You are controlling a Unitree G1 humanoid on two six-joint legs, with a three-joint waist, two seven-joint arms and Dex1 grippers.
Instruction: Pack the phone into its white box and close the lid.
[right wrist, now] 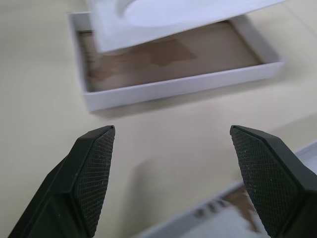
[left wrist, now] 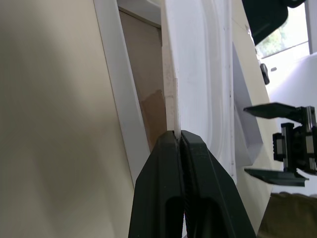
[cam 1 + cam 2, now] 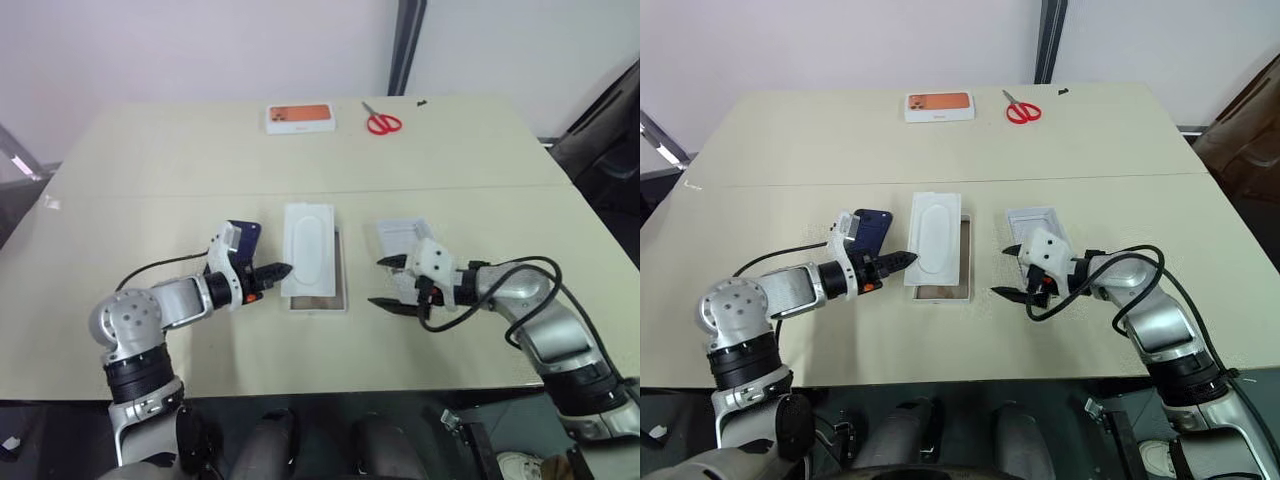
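The white box (image 3: pixel 338 300) lies open at the table's middle, its brownish floor (image 1: pixel 163 57) showing. A flat white insert (image 3: pixel 308 243) with an embossed oval is tilted over it. My left gripper (image 3: pixel 277 270) is shut on the insert's near left edge, as the left wrist view shows with the gripper (image 2: pixel 177 141) pinching the thin white sheet (image 2: pixel 198 74). The dark blue phone (image 3: pixel 872 228) lies on the table just behind my left wrist. My right gripper (image 3: pixel 388 283) stands open, right of the box, holding nothing. The lid (image 3: pixel 1033 218) lies open side up behind it.
A white box with an orange face (image 3: pixel 299 118) and red scissors (image 3: pixel 382 122) lie at the table's far edge. A seam (image 3: pixel 150 194) runs across the table. The near edge of the table (image 3: pixel 330 392) is close below both arms.
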